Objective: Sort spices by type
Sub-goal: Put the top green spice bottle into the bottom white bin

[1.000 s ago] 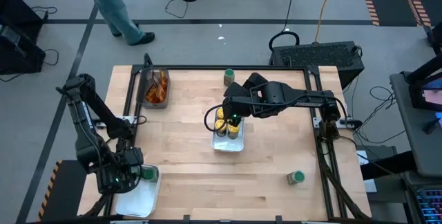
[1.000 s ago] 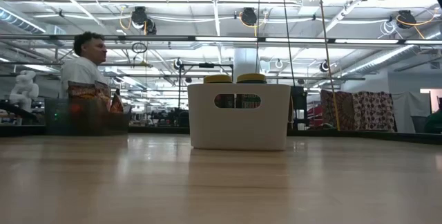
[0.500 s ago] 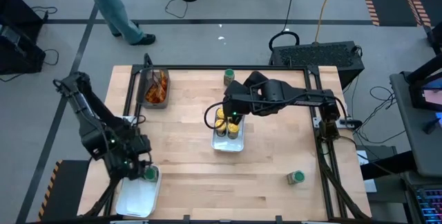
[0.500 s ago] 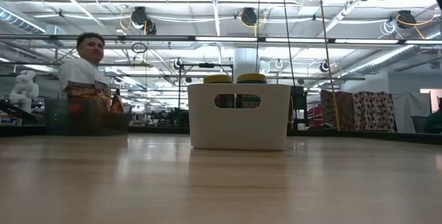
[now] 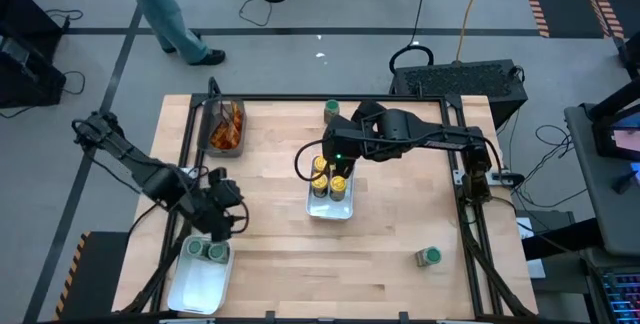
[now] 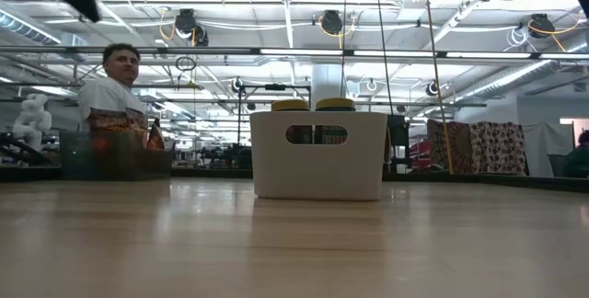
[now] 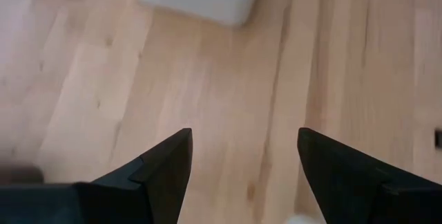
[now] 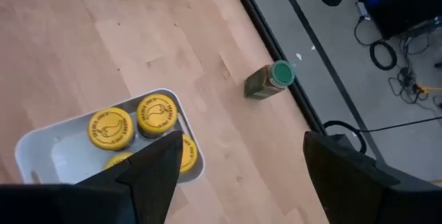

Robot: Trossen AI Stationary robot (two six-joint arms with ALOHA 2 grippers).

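Observation:
Yellow-lidded jars (image 8: 110,128) stand in the white tray (image 5: 330,207) at the table's middle. My right gripper (image 5: 338,168) hangs open above them, touching nothing. Two green-lidded jars (image 5: 203,252) stand in a second white tray (image 5: 196,286) at the near left corner. My left gripper (image 5: 232,221) is open over bare wood just beyond that tray, toward the middle, and is empty (image 7: 242,137). One green-lidded jar (image 8: 271,79) stands by the far edge. Another (image 5: 430,256) sits at the near right.
A dark bin (image 5: 226,127) with orange-brown packets stands at the far left. A black frame rail (image 5: 330,97) runs round the tabletop. Bare wood lies between the two trays. A person (image 6: 112,82) shows beyond the table in the low view.
My left gripper has swung from over the near-left tray toward the table's middle, rising a little and rolling as it went. It has stayed open. The two green-lidded jars in that tray now both show.

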